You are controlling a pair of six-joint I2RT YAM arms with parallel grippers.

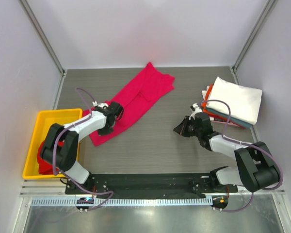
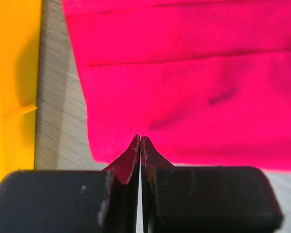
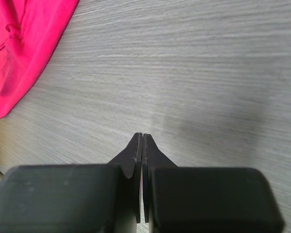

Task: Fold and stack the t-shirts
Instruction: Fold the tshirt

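A magenta-pink t-shirt [image 1: 138, 99] lies folded into a long strip, running diagonally from the table's back middle to the front left. It fills the left wrist view [image 2: 194, 82]. My left gripper [image 1: 117, 112] is shut and empty, its tips [image 2: 140, 138] over the strip's near edge. My right gripper [image 1: 180, 128] is shut and empty above bare table [image 3: 141, 136], right of the strip. The shirt's end shows in the right wrist view [image 3: 24, 48]. A stack of folded shirts [image 1: 233, 102], white on top with orange and light blue below, sits at the right. A darker red shirt [image 1: 44, 158] lies in the tray.
A yellow plastic tray [image 1: 48, 121] stands at the left table edge, just left of my left arm; its wall shows in the left wrist view [image 2: 12, 87]. Grey walls and metal posts enclose the table on three sides.
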